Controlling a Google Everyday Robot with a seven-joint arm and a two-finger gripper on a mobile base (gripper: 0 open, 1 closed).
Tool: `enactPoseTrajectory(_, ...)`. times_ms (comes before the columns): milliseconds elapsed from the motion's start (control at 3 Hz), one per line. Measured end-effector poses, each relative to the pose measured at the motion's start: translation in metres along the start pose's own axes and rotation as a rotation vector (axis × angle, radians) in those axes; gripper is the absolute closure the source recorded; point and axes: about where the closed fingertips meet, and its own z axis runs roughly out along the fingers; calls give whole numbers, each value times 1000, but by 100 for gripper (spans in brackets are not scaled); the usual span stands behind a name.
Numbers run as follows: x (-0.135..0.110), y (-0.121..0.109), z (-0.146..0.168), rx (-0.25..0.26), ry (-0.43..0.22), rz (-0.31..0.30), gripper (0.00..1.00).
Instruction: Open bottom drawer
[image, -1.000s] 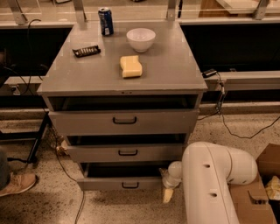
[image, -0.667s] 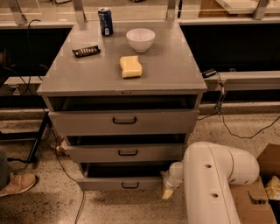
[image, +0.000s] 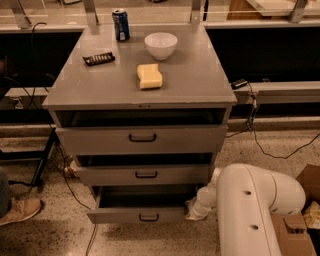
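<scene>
Jaws sit just right of the open bottom drawer (image: 116, 215).

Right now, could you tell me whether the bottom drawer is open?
Open: the bottom drawer juts forward, dark interior showing; the hand is at its right corner.

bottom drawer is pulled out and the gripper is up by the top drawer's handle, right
Wrong about the gripper: it is low down, at the right end of the bottom drawer, not up by any handle. The rest holds: that drawer is pulled out, as the camera view shows.
</scene>
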Motion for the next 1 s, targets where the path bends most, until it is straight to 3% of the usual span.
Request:
enactPoseTrajectory(333, 0, 0, 0, 0, 0, 0, 100)
enactPoseTrajectory(667, 0, 1, 0, 0, -1, 2, 100)
enactPoseTrajectory(1000, 4, 21, -3, 6, -18, 32, 100)
